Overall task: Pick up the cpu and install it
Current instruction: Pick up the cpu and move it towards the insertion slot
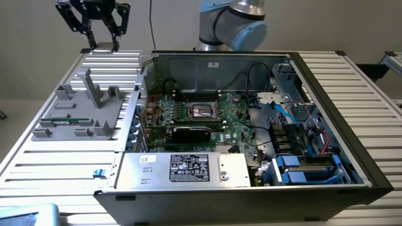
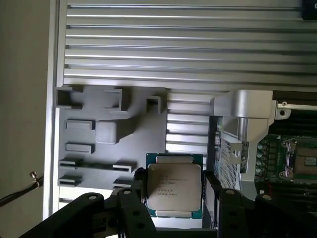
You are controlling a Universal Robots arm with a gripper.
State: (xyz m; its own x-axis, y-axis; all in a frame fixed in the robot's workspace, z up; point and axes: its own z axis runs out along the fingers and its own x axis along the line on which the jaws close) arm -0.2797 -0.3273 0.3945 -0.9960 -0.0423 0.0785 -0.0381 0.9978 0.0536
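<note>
The cpu is held between the gripper's fingers, high over the grey fixture; the open computer case stands beside, well apart.

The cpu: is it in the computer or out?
Out. The gripper holds the cpu by its edges, above the table beside the computer case; the motherboard socket looks empty.

Socket open from above; cables and card crowd it.
</note>
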